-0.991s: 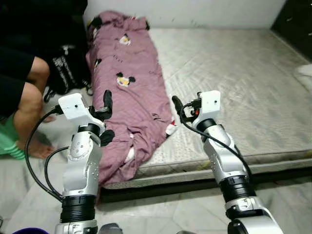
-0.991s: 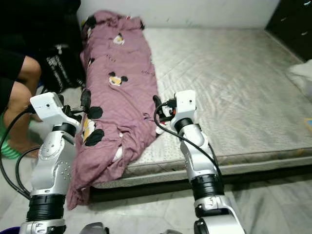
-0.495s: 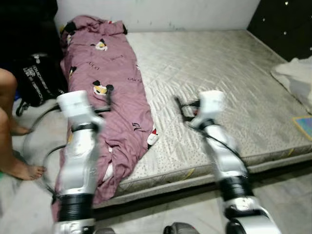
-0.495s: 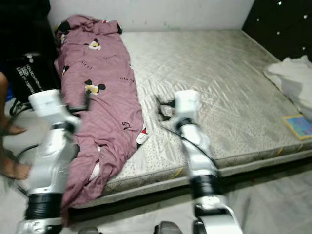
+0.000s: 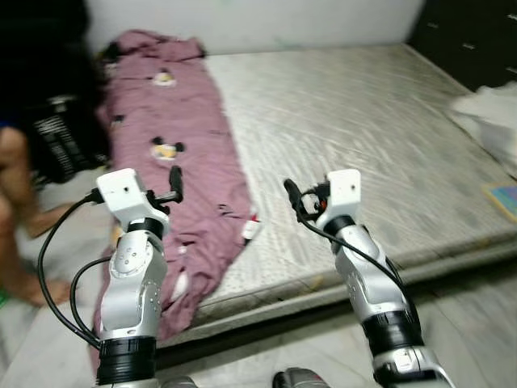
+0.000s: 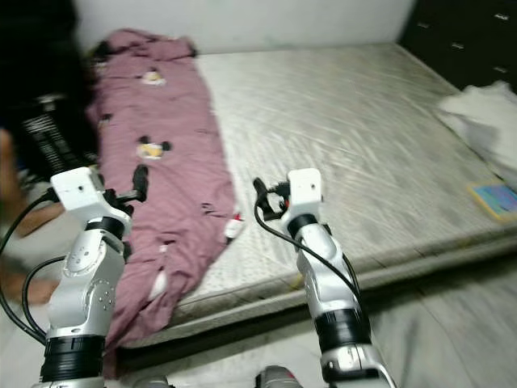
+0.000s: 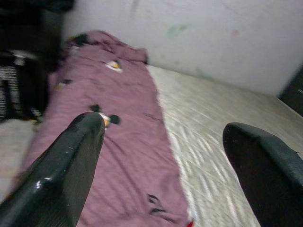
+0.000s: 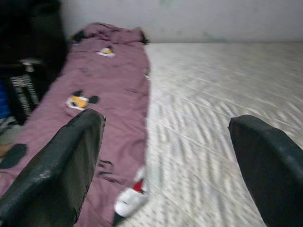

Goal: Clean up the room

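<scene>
A mauve blanket [image 5: 182,137] printed with cartoon mice lies lengthwise along the left side of a bare grey mattress [image 5: 363,121], its near end hanging over the mattress edge toward the floor. My left gripper [image 5: 174,184] is raised over the blanket's near part, open and empty; its wrist view shows the fingers [image 7: 71,156] spread, the blanket [image 7: 109,142] beyond. My right gripper [image 5: 292,196] hovers just right of the blanket's edge above the mattress, also open with nothing between its fingers [image 8: 71,156].
A person's bare leg [image 5: 20,170] and a black bag [image 5: 65,141] are on the floor at the left. White cloth [image 5: 489,109] and a flat colourful item [image 5: 505,198] lie on the mattress's right side. Dark furniture [image 5: 472,36] stands far right.
The whole picture has swung sideways and blurred, so the camera moved. Both arms keep the same raised pose and the blanket lies as before.
</scene>
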Motion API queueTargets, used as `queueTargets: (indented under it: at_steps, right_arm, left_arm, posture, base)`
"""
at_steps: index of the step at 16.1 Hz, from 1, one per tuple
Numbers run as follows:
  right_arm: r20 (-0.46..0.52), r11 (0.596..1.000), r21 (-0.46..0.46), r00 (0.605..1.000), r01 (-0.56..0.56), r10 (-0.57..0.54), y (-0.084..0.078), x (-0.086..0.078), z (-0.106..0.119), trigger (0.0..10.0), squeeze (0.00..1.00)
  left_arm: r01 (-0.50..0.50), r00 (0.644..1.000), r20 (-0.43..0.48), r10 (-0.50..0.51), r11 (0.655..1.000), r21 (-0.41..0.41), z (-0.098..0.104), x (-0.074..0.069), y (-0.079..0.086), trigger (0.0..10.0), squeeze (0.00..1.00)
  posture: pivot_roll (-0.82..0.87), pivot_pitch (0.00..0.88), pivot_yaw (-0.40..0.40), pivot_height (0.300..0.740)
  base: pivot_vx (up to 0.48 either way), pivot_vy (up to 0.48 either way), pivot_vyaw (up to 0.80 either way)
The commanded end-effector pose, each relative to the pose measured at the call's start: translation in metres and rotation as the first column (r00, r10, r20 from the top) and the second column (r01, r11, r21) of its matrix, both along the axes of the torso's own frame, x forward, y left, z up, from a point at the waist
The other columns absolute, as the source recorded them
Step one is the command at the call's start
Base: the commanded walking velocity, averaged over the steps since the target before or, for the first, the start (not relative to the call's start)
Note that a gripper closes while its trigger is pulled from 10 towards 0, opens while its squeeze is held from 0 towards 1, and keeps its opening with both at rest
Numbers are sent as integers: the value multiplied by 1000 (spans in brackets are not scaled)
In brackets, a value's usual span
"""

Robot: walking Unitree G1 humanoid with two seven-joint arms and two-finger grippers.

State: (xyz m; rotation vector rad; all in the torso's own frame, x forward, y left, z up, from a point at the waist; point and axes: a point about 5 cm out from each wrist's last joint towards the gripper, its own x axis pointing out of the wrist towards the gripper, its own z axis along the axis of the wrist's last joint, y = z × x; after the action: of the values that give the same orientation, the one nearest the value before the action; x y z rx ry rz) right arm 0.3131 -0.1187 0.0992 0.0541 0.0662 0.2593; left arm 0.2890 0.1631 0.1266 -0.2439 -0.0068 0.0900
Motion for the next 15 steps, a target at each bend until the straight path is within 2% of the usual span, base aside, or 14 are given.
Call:
queueTargets:
  at_steps: [1, 2, 4, 8, 10, 13, 15]
  right_arm:
    - [14, 1000, 2, 1000, 22, -22, -3, 0, 5, 10000, 0]
    - [15, 1000, -1, 999, 28, -28, -4, -2, 5, 10000, 0]
    - [11, 999, -14, 999, 47, -46, -12, -5, 4, 10000, 0]
    - [-10, 999, -26, 999, 43, -43, -9, -8, 0, 10000, 0]
    - [-1, 999, -38, 999, 33, -33, -7, -9, 1, 10000, 0]
    - [-18, 999, -44, 1000, 23, -23, -5, -10, 0, 10000, 0]
    - [-25, 999, -38, 999, 35, -36, -8, -7, 1, 10000, 0]
  left_arm:
    - [22, 1000, -5, -22, 1000, 11, 2, 0, -3, 10000, 0]
    - [31, 999, -6, -31, 999, 10, 2, -1, -5, 10000, 0]
    - [47, 999, -2, -47, 999, -6, 2, -1, -14, 10000, 0]
    - [39, 999, -35, -39, 999, -26, -4, -10, -15, 10000, 0]
    - [43, 999, -31, -44, 999, -26, -2, -9, -15, 10000, 0]
    - [42, 999, -31, -43, 999, -15, 1, -11, -15, 10000, 0]
    - [33, 998, -43, -34, 999, -11, -1, -14, -13, 10000, 0]
  posture:
    - [23, 30, -1, 740]
    - [12, 42, 4, 740]
    - [10, 61, 0, 740]
    - [14, 84, 0, 740]
    - [22, 98, -1, 740]
    - [32, 121, -5, 740]
    - [35, 127, -7, 740]
  base:
    - [0, 0, -800]
    - [0, 0, -800]
    - [0, 0, 0]
    - [0, 0, 0]
    - [0, 0, 0]
    - [0, 0, 742]
    - [0, 0, 0]
